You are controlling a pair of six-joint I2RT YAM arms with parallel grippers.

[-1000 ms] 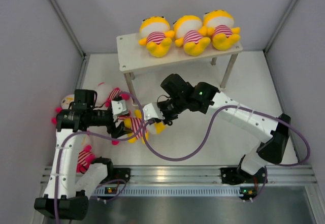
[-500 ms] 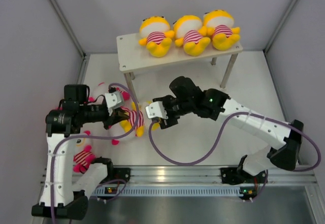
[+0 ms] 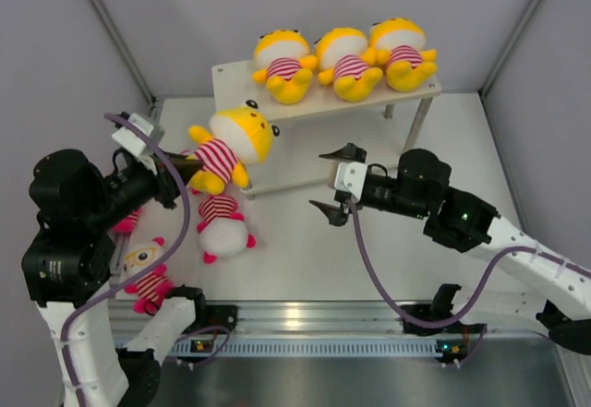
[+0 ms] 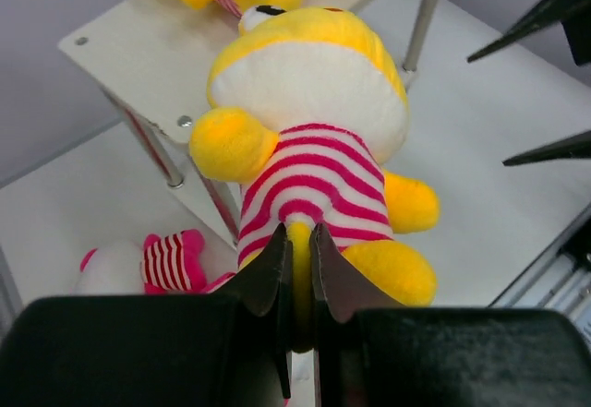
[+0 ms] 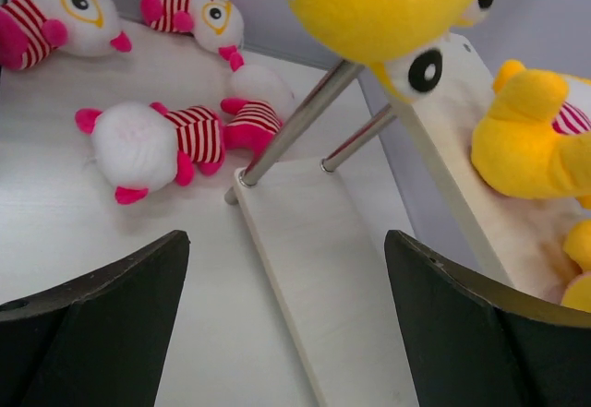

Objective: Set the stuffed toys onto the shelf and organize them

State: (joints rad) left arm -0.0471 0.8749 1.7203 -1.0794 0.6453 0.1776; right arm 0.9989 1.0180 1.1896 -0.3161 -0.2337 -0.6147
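Observation:
My left gripper (image 3: 185, 174) is shut on a leg of a yellow stuffed toy (image 3: 231, 141) and holds it in the air just left of and in front of the shelf (image 3: 238, 95). The left wrist view shows the fingertips (image 4: 297, 241) pinching the yellow foot under the striped shirt (image 4: 309, 176). Three yellow toys (image 3: 346, 61) lie side by side on the top board. Several pink toys (image 5: 148, 144) lie on the floor left of the shelf. My right gripper (image 3: 321, 182) hangs open and empty in front of the shelf, facing the lower board (image 5: 323, 269).
One pink toy (image 3: 222, 227) lies below the held doll, and another (image 3: 143, 273) lies by the left arm's base. The thin metal legs (image 5: 295, 121) stand between the right gripper and the pink toys. Grey walls enclose the cell on three sides.
The left gripper shut on the yellow toy and lifted it up and back toward the shelf. The right gripper let go, opened wide and drew back to the right.

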